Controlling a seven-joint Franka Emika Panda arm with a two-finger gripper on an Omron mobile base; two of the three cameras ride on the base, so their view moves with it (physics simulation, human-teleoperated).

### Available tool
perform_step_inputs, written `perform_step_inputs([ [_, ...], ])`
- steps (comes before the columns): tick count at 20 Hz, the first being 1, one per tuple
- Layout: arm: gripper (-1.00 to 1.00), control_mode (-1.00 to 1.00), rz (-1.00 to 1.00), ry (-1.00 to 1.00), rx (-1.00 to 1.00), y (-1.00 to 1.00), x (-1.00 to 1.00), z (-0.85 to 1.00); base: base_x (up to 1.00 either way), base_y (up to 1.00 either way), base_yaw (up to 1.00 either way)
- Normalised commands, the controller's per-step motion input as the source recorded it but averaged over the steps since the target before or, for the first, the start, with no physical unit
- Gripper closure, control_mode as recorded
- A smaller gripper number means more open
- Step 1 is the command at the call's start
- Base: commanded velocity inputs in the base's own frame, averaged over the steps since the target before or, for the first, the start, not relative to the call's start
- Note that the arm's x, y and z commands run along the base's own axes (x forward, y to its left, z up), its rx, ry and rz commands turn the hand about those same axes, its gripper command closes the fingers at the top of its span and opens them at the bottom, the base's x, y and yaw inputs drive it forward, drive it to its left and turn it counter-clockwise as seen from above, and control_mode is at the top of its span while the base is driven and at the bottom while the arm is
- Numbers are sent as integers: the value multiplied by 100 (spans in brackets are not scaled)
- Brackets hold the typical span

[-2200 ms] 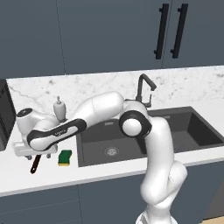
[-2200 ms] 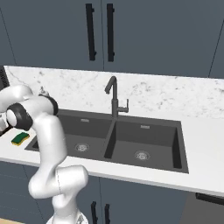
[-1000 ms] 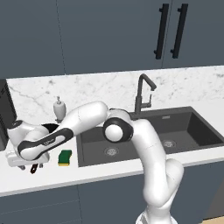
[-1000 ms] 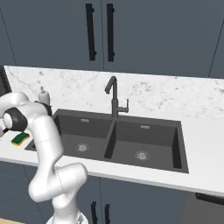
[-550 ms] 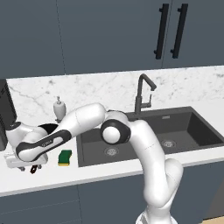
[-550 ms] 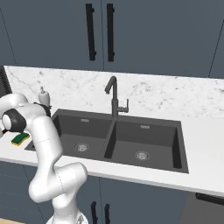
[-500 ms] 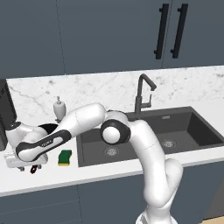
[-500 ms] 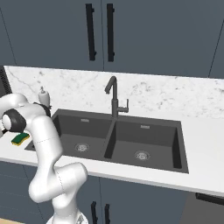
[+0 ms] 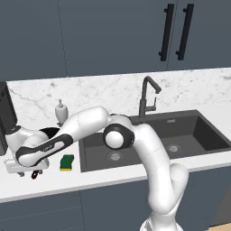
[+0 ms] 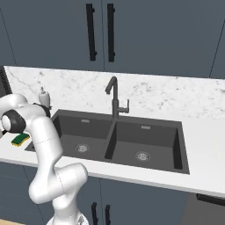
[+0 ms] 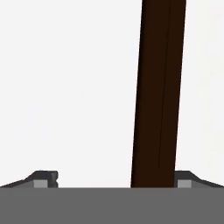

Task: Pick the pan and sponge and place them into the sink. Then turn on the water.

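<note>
Dark blue-grey upper cabinets [image 9: 113,36] w/ black bar handles [image 10: 91,31]. White marble backsplash [image 10: 176,94] & white countertop [image 10: 206,132]. Matching lower cabinets [image 9: 49,212] below. Lighting even, no harsh shadows.

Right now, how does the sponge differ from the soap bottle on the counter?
The sponge is a low, flat green-and-yellow block lying near the counter's front; the soap bottle is white, stands upright with a pump top, and sits back by the marble wall. Both are left of the sink on the white counter.
</note>
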Motion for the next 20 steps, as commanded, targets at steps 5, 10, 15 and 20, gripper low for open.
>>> perform_step_inputs([
  [5,100,-100,0,0,0,0,0,0,0,0,0],
  [10,100,-100,0,0,0,0,0,0,0,0,0],
  [15,100,-100,0,0,0,0,0,0,0,0,0],
  [20,100,-100,0,-1,0,0,-2,13,0,0,0],
])
